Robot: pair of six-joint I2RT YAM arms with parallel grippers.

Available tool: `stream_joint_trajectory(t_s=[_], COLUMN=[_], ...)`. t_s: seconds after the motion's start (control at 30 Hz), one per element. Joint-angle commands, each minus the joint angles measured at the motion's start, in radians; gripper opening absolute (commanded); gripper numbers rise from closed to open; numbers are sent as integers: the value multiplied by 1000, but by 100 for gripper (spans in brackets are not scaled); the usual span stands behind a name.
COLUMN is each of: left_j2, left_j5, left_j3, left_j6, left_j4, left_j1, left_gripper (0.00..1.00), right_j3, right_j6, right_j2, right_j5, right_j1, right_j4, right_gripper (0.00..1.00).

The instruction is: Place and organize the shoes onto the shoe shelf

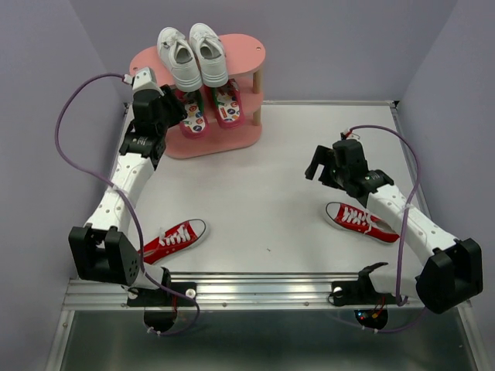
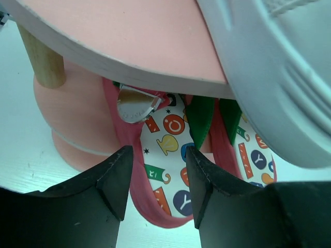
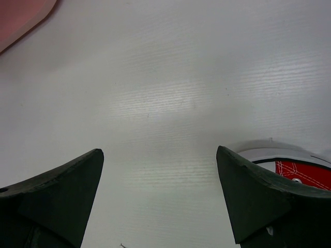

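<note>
The pink shoe shelf (image 1: 241, 52) stands at the back left. Two white sneakers (image 1: 191, 56) sit side by side on its top board. Two red flip-flops (image 1: 210, 112) with patterned footbeds lie on a lower tier. My left gripper (image 1: 178, 107) is open at the shelf's front, its jaws short of the left flip-flop. One red sneaker (image 1: 176, 237) lies near the left arm. The other red sneaker (image 1: 360, 221) lies beside my right gripper (image 1: 319, 165), which is open and empty over bare table (image 3: 160, 175).
In the left wrist view the top board (image 2: 129, 36) and a white sneaker's sole (image 2: 274, 77) hang just above my fingers, with a wooden post (image 2: 44, 64) at left. The right wrist view shows the red sneaker's toe (image 3: 295, 168) at right and a corner of the shelf (image 3: 20, 15).
</note>
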Motion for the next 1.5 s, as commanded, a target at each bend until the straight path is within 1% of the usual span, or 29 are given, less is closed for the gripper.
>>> stream_joint_trajectory(t_s=[0.0, 0.07, 0.17, 0.2, 0.27, 0.3, 0.33, 0.37, 0.4, 0.43, 0.57, 0.6, 0.63, 0.8, 0.93, 1.1, 1.2, 1.47], left_j2=[-99, -124, -179, -208, -239, -269, -279, -289, -305, -309, -311, -311, -293, -221, -177, -127, -104, -41], left_j5=[28, 34, 33, 24, 5, -10, -12, -9, 14, 29, 39, 42, 45, 39, 43, 4, -21, -1], left_j3=[-40, -60, -109, -138, -170, -201, -219, -235, -261, -274, -339, -344, -344, -328, -308, -281, -259, -204], left_j6=[31, 35, 45, 45, 44, 42, 39, 35, 25, 19, -10, -13, -13, -13, -5, 11, 25, 54], left_j4=[-4, -19, -56, -65, -90, -94, -97, -103, -108, -111, -102, -96, -90, -61, -47, -25, -25, -1], left_j1=[-12, -19, -42, -46, -74, -84, -95, -112, -120, -127, -173, -175, -177, -187, -189, -186, -174, -112], left_gripper=[56, 56, 55, 55, 55, 54, 52, 51, 46, 44, 37, 37, 35, 34, 33, 33, 34, 34], right_j3=[86, 115, 185, 207, 291, 325, 362, 397, 464, 497, 673, 674, 730, 897, 985, 1066, 1091, 1137], right_j6=[-13, -22, -39, -42, -56, -62, -68, -74, -86, -90, -97, -97, -99, -102, -96, -83, -79, -60], right_j2=[33, 69, 126, 173, 232, 264, 330, 364, 426, 457, 591, 617, 640, 793, 855, 898, 918, 952], right_j5=[-27, -11, 2, -3, -15, -21, -33, -38, -41, -41, -36, -36, -40, -15, -7, -4, 0, -3], right_j1=[22, 74, 129, 166, 205, 237, 251, 263, 272, 284, 284, 284, 284, 284, 284, 284, 284, 284], right_j4=[28, 39, 57, 74, 86, 88, 88, 88, 88, 88, 85, 82, 77, 26, 13, 2, -1, -3], right_gripper=[94, 93, 88, 84, 81, 78, 75, 75, 74, 74, 75, 75, 75, 75, 76, 76, 77, 77])
